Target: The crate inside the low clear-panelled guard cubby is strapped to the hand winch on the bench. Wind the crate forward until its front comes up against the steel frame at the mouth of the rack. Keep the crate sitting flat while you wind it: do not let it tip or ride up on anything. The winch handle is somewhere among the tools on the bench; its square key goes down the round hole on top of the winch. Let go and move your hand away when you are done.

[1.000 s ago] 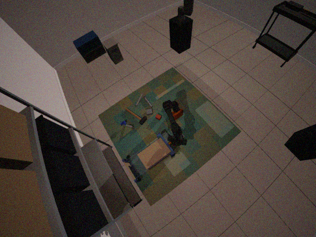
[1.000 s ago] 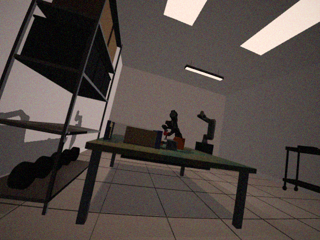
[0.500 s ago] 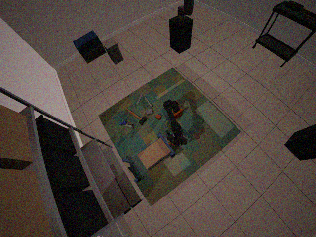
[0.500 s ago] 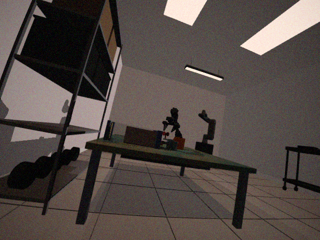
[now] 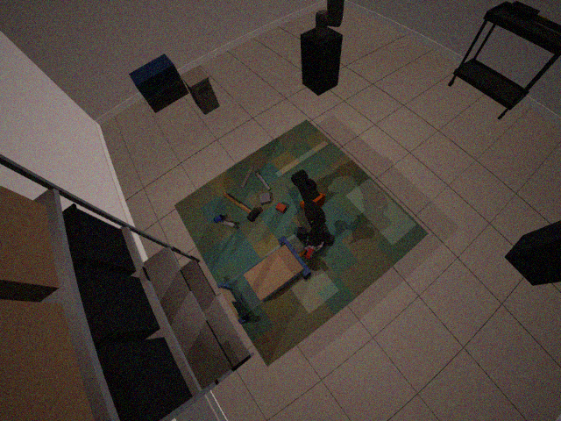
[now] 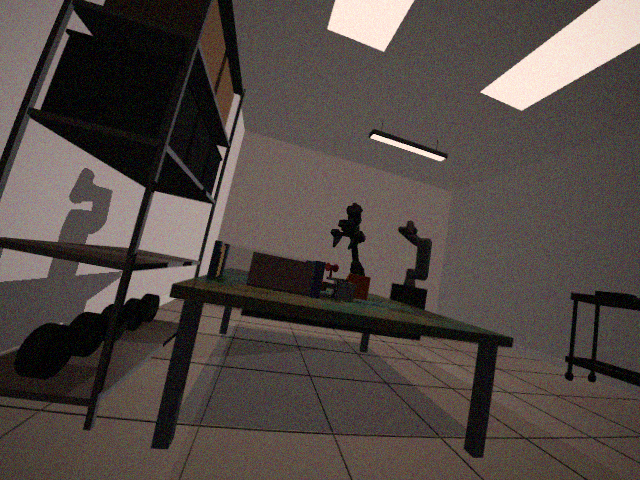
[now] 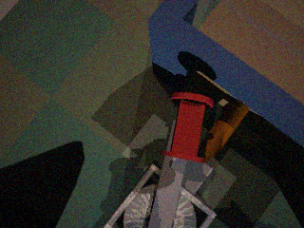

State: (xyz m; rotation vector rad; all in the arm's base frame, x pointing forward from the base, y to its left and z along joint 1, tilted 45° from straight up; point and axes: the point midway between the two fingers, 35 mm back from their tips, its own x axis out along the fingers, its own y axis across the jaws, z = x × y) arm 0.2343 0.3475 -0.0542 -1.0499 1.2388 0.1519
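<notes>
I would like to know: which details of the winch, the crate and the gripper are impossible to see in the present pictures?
- Winch's round hole: in the wrist view, the red handle and its arm cover the winch top.
- Crate's contact with the blue frame: too small and dark in the top view.
- Gripper's second finger: not distinguishable in the wrist view; only one dark finger shows, at left.
</notes>
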